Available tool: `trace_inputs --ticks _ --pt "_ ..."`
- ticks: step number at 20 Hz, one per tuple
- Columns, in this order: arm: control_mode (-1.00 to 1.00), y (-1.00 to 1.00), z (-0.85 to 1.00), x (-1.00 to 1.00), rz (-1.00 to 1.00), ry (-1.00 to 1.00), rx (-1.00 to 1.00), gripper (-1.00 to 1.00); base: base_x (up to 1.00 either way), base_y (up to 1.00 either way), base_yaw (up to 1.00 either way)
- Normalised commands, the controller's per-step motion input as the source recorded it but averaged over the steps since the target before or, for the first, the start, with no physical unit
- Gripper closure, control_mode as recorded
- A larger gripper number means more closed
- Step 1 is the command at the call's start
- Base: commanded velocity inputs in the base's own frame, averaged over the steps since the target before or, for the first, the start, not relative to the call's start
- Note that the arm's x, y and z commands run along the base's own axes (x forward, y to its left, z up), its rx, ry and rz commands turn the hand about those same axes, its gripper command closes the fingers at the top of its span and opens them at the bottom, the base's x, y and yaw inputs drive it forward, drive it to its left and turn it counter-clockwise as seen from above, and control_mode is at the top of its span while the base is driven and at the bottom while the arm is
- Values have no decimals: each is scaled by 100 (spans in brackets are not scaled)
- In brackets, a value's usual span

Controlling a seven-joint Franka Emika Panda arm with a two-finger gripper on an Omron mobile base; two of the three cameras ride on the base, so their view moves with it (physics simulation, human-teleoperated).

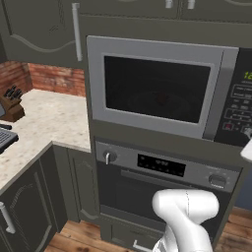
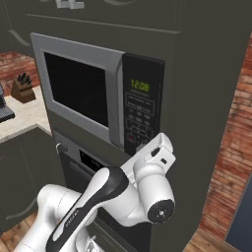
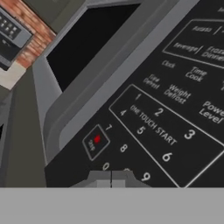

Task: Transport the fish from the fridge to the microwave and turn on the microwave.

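a: where is the fish (image 1: pixel 161 98)?

b: a small reddish spot shows behind the dark glass of the microwave (image 1: pixel 157 88). it is too dim to be sure that is the fish. the microwave door is shut.

a: and the gripper (image 3: pixel 111 178)?

b: it is off to the right of the glass, right up against the black button panel (image 2: pixel 142 110). its two tips are pressed together with nothing between them. they sit low on the number pad, just by the 0 and the 9.

a: what is close by?

b: a small red stop button (image 3: pixel 96 140) a bit up and left of the tips. green digits (image 2: pixel 140 86) glow at the panel's top. an oven (image 1: pixel 162 189) with knobs sits under the microwave.
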Motion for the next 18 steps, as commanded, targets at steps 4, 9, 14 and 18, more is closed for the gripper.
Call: trace_inputs --ticks 4,9,14,18 --pt "-100 -6 -11 15 0 0 0 100 0 0 0" --pt "-100 -17 -11 10 0 -2 0 100 0 0 0" --pt "-100 -13 -9 31 0 0 0 100 0 0 0" --pt "-100 -5 -12 40 0 0 0 100 0 0 0"
